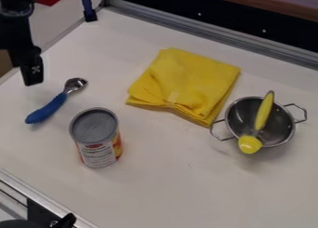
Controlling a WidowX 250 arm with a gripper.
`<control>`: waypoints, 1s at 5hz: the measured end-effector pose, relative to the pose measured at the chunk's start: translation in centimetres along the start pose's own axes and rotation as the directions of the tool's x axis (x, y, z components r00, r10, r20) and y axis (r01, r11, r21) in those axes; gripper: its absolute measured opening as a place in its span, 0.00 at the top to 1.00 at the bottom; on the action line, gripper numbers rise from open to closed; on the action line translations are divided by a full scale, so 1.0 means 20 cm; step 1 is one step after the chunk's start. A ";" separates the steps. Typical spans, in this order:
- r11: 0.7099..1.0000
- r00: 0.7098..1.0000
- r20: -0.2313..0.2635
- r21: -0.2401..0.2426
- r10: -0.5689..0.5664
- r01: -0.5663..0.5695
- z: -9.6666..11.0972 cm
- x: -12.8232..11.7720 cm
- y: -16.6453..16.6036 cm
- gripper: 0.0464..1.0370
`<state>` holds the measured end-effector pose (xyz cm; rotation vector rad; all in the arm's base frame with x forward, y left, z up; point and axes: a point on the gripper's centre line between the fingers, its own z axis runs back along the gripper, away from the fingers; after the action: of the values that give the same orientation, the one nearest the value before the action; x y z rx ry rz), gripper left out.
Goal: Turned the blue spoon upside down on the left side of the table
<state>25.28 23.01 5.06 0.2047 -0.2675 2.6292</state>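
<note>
The black gripper (31, 70) hangs at the upper left, above and to the left of the spoon, apart from it. On the left side of the white table (155, 176) lies the blue spoon (48, 109), slanted, with its thick handle toward the lower left and its small metal bowl toward the upper right. I cannot tell for certain which way the bowl faces.
A can (96, 138) stands just right of the spoon's handle. Farther right are a folded yellow cloth (186, 80) and a metal pot (282, 124) with a yellow-handled utensil (264, 111) across it. A metal rail (205, 34) borders the back.
</note>
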 end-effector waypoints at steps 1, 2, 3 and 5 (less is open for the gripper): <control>0.965 0.963 -0.075 -0.076 -0.258 0.252 0.00 -0.09 -0.11 0.04; 0.879 0.883 -0.079 -0.164 -0.463 0.447 0.05 -0.16 -0.20 0.04; 0.738 0.750 -0.047 -0.226 -0.660 0.635 0.07 -0.32 -0.14 0.04; 0.294 0.306 0.046 -0.172 -0.951 0.940 0.18 -0.63 0.26 0.04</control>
<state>34.06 12.11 5.46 0.1438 -0.2321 1.3544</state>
